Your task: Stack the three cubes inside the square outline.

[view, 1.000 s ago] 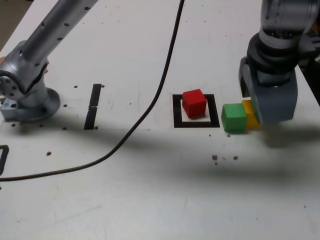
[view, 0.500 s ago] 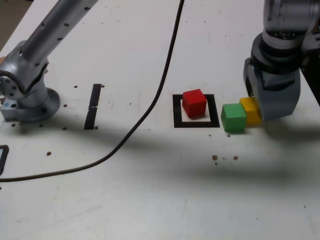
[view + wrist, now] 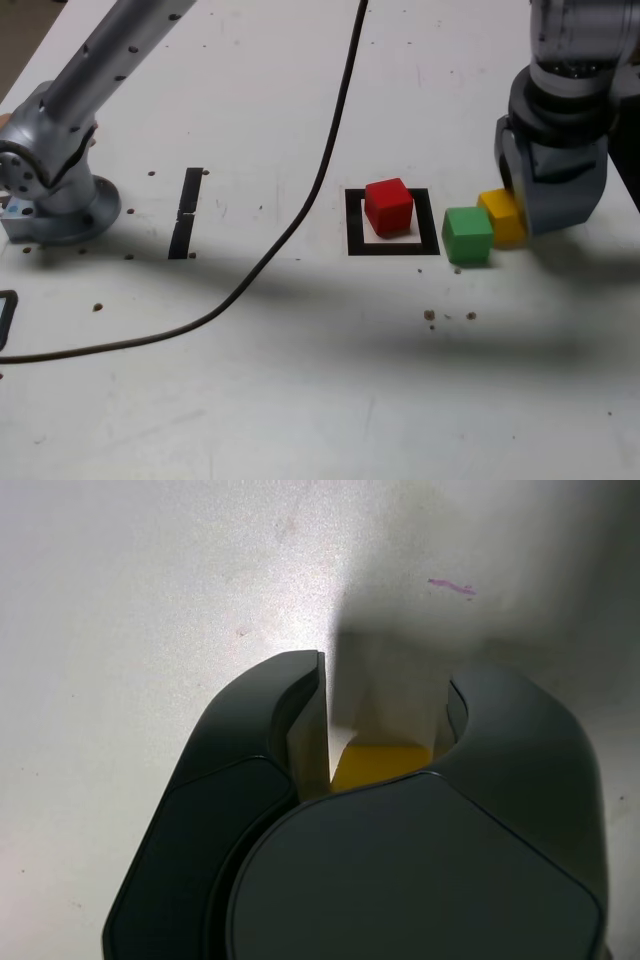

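The red cube sits inside the black square outline, toward its far side. Just to the exterior view's right of the outline is the green cube, on the table. Touching its far right corner is the yellow cube, partly covered by my gripper, which comes down over it from the right. In the wrist view the yellow cube shows between the two dark jaws of the gripper, which are shut on its sides.
The arm's base stands at the exterior view's left. A black cable curves across the white table. A thin black strip mark lies left of the outline, and small dark specks dot the surface.
The jaws have closed from wide open onto the yellow cube. The gripper has shifted slightly to the exterior view's right and away from the green cube.
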`<state>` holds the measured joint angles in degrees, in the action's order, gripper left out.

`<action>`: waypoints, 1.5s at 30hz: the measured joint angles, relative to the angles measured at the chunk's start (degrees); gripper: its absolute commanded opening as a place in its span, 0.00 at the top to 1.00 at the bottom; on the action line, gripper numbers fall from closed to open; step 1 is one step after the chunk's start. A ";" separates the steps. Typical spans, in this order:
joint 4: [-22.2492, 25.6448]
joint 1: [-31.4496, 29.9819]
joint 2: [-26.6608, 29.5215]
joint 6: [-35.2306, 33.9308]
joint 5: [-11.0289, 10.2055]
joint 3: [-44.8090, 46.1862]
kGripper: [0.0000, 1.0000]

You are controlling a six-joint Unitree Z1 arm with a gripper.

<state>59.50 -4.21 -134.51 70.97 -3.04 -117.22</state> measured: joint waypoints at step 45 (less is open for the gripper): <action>11.26 -0.08 23.84 -7.76 -3.44 12.42 0.68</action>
<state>70.77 -4.29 -110.67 63.21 -6.49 -104.80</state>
